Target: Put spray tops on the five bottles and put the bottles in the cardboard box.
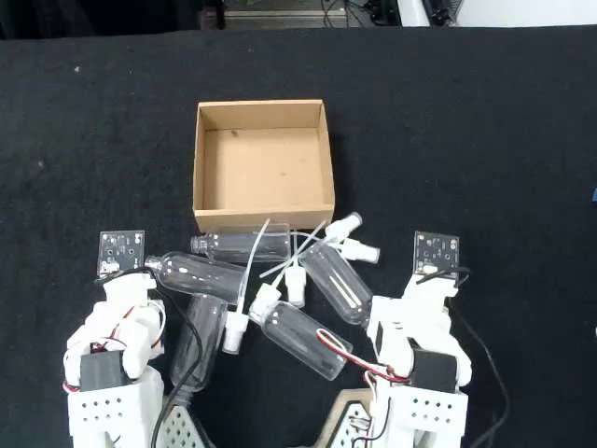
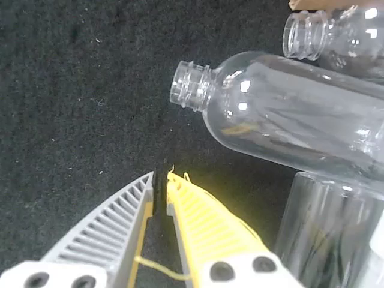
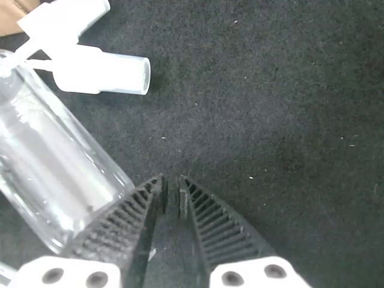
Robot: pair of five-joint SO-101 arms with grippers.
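Note:
Several clear bottles lie uncapped in a loose pile in front of the empty cardboard box (image 1: 264, 166); one (image 1: 244, 245) lies against its front wall. Several white spray tops (image 1: 295, 285) lie scattered among them. My left gripper (image 2: 161, 180) is shut on nothing, hovering over bare cloth just short of the open neck of a bottle (image 2: 288, 114). Two more bottles (image 2: 336, 36) (image 2: 330, 234) lie beside that one. My right gripper (image 3: 171, 183) is also shut and holds nothing, beside a bottle (image 3: 48, 168) and a loose spray top (image 3: 99, 75).
The black cloth table (image 1: 466, 140) stretches open to the left, right and behind the box. The left arm (image 1: 117, 327) and right arm (image 1: 420, 322) sit at the near edge, flanking the pile. A red and white cable (image 1: 336, 343) crosses the nearest bottle.

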